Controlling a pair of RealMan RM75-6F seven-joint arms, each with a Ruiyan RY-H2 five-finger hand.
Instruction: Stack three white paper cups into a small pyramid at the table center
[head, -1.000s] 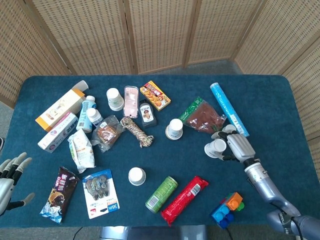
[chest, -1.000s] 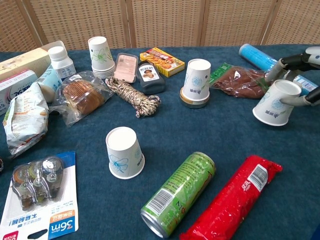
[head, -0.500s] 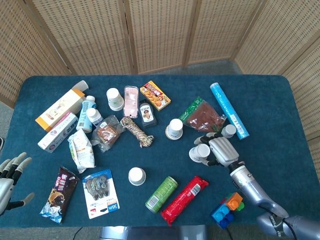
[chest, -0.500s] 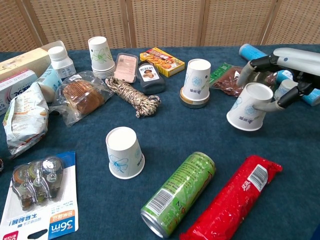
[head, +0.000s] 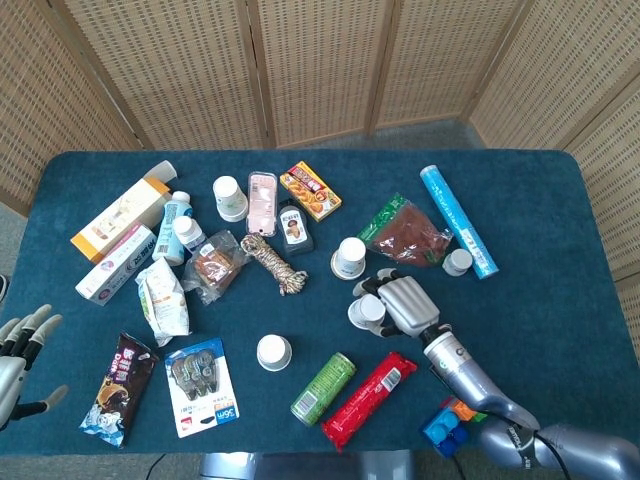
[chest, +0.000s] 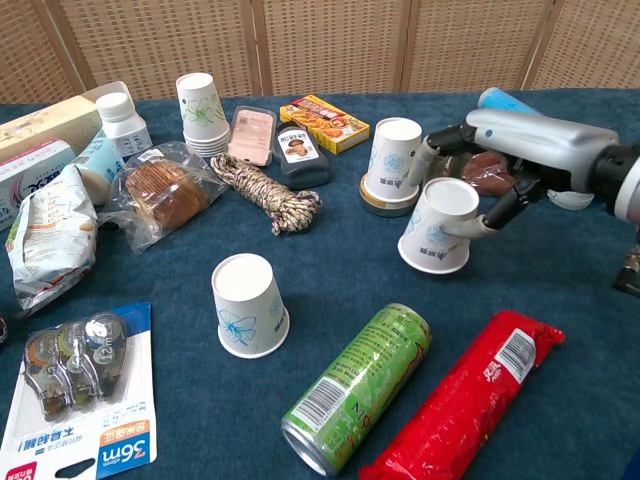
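Note:
My right hand (head: 405, 305) (chest: 500, 150) grips a white paper cup (head: 366, 312) (chest: 438, 227), mouth down and tilted, just above the cloth right of the table's middle. A second cup (head: 349, 257) (chest: 394, 158) stands mouth down on a round tin just behind it. A third cup (head: 273, 351) (chest: 249, 305) stands mouth down near the front, left of centre. A stack of cups (head: 230, 197) (chest: 201, 112) is at the back left. My left hand (head: 20, 350) hangs open over the table's left edge, seen only in the head view.
A green can (head: 323, 388) (chest: 358, 385) and a red packet (head: 368, 399) (chest: 462, 392) lie in front of the held cup. A rope coil (head: 273, 263), a brown bag (head: 405, 232) and a blue tube (head: 457, 219) lie behind. Toy bricks (head: 452, 425) sit at the front right.
My right hand has carried its cup leftward from the right side toward the table's middle. The left hand and the other cups have stayed put.

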